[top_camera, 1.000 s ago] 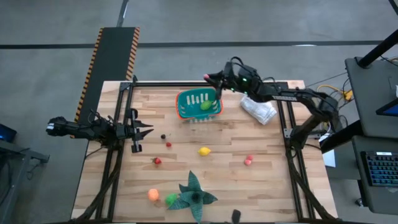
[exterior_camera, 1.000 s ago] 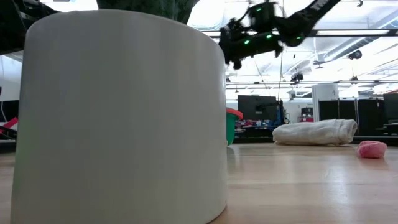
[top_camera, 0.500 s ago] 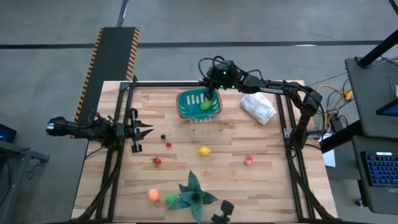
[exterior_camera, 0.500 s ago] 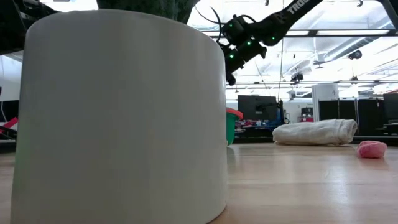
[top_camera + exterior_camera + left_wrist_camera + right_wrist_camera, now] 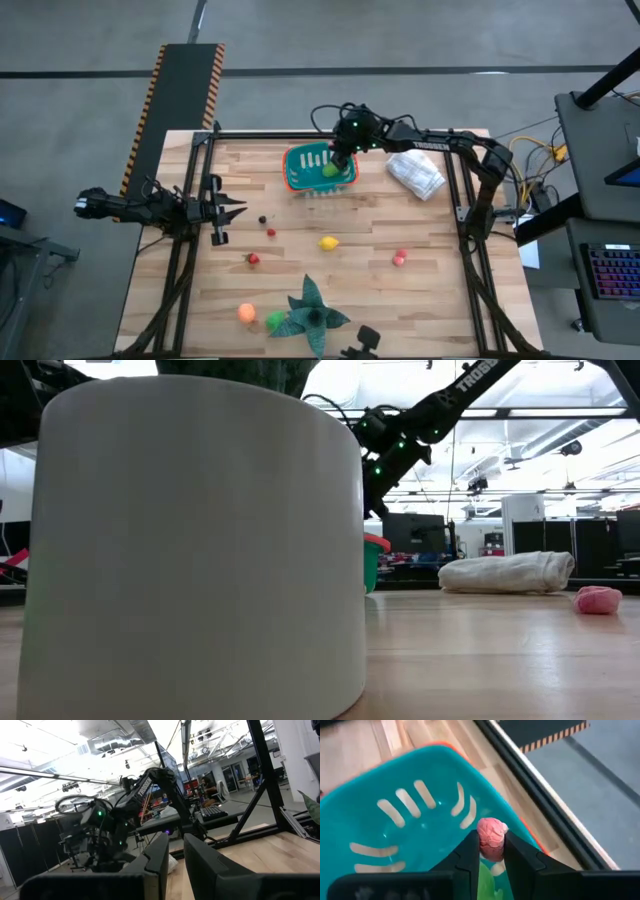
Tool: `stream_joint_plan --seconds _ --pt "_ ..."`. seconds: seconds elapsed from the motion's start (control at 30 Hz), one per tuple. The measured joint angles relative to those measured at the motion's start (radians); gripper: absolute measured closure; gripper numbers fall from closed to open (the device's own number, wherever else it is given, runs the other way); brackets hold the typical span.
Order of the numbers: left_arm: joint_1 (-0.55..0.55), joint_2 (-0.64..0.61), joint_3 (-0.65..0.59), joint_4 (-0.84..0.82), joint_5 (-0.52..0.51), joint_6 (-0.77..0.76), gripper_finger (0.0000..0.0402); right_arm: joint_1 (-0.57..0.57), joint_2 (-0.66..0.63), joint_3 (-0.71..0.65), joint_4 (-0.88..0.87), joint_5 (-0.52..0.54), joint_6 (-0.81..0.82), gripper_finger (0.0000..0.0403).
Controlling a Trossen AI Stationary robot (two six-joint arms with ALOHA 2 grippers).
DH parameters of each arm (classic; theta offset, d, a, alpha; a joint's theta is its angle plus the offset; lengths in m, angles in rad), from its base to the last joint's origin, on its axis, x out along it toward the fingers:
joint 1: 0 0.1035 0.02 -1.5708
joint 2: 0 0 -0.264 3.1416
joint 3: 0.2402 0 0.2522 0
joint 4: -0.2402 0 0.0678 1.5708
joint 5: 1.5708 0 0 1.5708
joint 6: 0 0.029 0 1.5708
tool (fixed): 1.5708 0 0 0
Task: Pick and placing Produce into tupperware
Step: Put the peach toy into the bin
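The teal tupperware (image 5: 296,176) with an orange-red rim stands at the table's far middle, with a green piece of produce (image 5: 329,170) lying inside it. My right gripper (image 5: 338,160) hangs over the tub's right part, shut on a pink knobbly piece of produce (image 5: 491,839). More produce lies on the wood: yellow (image 5: 328,242), red (image 5: 254,259), pink (image 5: 400,258), orange (image 5: 246,313) and green (image 5: 274,321). My left gripper (image 5: 238,208) waits at the table's left edge, its fingers (image 5: 157,855) close together with nothing between them. My right gripper pinches the pink piece by its two sides (image 5: 482,842) between the two fingers, at their free ends. The fingers slant down from the table's right side. The piece is lifted clear, above the inside of the tub (image 5: 410,835) and the green piece (image 5: 487,876).
A folded white towel (image 5: 415,175) lies right of the tub. A dark green star-shaped leafy thing (image 5: 312,312) sits at the near edge. Black frame rails (image 5: 200,250) run along the table's sides. In the low view a big white cylinder (image 5: 190,540) hides most of the table.
My right gripper has moved almost straight down over the tub. It has tipped from about level to slanting down, keeping the pink piece between its fingers.
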Motion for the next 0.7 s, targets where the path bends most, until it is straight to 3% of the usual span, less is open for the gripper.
stream_joint_plan --seconds 0.7 --pt "0.0 0.0 0.0 0.0 0.0 0.0 0.0356 0.0 0.046 -0.001 -0.052 0.053 -0.036 0.0335"
